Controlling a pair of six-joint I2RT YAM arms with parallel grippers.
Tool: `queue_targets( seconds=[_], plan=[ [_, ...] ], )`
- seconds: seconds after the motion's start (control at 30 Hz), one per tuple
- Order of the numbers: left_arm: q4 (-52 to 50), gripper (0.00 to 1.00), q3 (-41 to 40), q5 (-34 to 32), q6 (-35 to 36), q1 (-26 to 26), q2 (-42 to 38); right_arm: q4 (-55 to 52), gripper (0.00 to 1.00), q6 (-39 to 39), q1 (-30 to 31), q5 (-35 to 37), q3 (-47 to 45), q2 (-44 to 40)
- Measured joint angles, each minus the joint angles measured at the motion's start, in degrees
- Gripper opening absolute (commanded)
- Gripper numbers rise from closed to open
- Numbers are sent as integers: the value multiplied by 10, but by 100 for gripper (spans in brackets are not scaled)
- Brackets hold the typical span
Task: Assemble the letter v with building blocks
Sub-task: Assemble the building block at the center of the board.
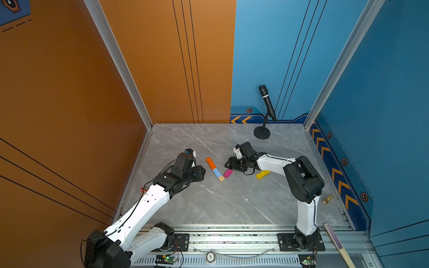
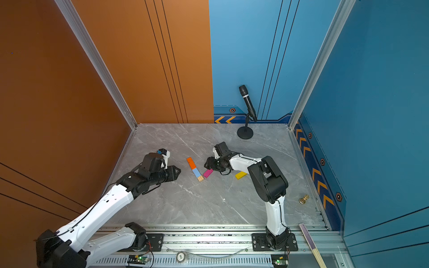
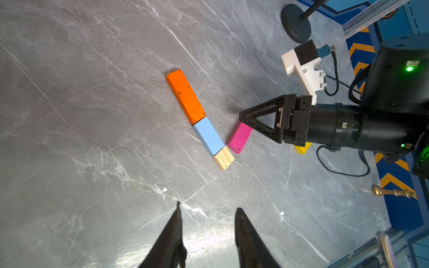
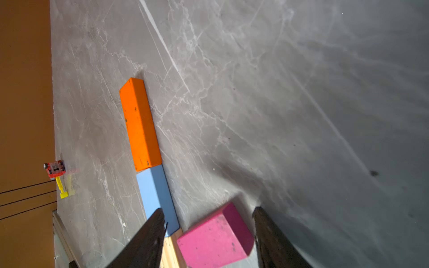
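Right wrist, right hand (image 4: pixel 209 208) straddling magenta block (image 4: pixel 213 241)

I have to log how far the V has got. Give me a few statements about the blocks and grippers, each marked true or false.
1. The orange block, light blue block and wood block lie end to end in one line. True.
2. The yellow block touches the pink block. False: it lies apart, partly under the right arm.
3. The right gripper has its jaws open on either side of the pink block. True.
4. The left gripper holds a block. False: its jaws are empty, away from the blocks.
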Motion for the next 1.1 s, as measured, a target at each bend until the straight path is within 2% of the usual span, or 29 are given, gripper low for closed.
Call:
queue_targets(
  seconds=[0.17, 0.73, 1.1],
  plan=[
    [0, 39, 0, 0, 0, 0, 0, 4, 59, 1, 0, -2, 3, 8],
    [0, 40, -1, 0, 0, 0, 4, -8, 57, 2, 12, 14, 3, 6],
    [0, 41, -6, -1, -4, 0, 4, -24, 50, 2, 12, 21, 3, 2]
  ],
)
